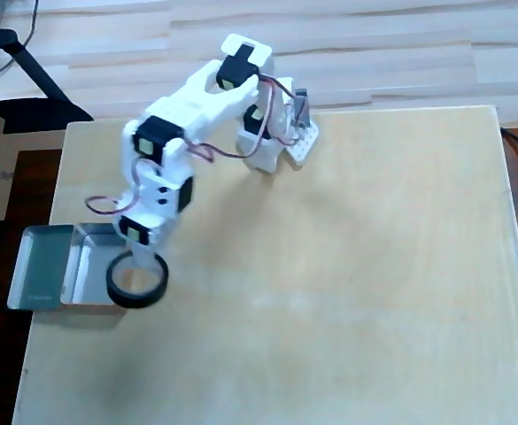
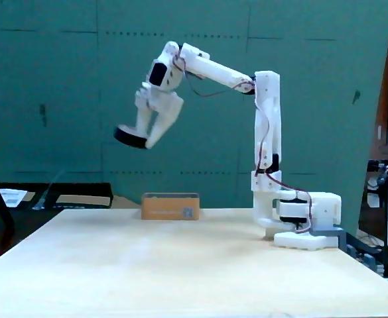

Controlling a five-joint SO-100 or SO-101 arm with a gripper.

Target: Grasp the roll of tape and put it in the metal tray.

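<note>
Tape first: the roll of tape [image 1: 138,282] hangs from the gripper [image 1: 140,257], whose jaws are clenched on the near part of the ring's rim, so the black ring juts out past the fingertips. In the fixed view the roll of tape [image 2: 129,138] is high in the air, tilted, well above the table [image 2: 180,265], with the gripper [image 2: 144,138] pinching it from the right.

From overhead the ring overlaps the right edge of the metal tray [image 1: 42,266], above its right compartment and the bare wood beside it. The tray sits at the table's left edge, its 2 compartments side by side, shiny walls reflecting light.

No writing can be read anywhere; a small label on the side of the metal tray in the fixed view is too blurred to make out.

The arm's base [image 1: 281,142] stands at the table's far edge in the overhead view, wires looping along the arm. Nothing lies between ring and tray.
</note>
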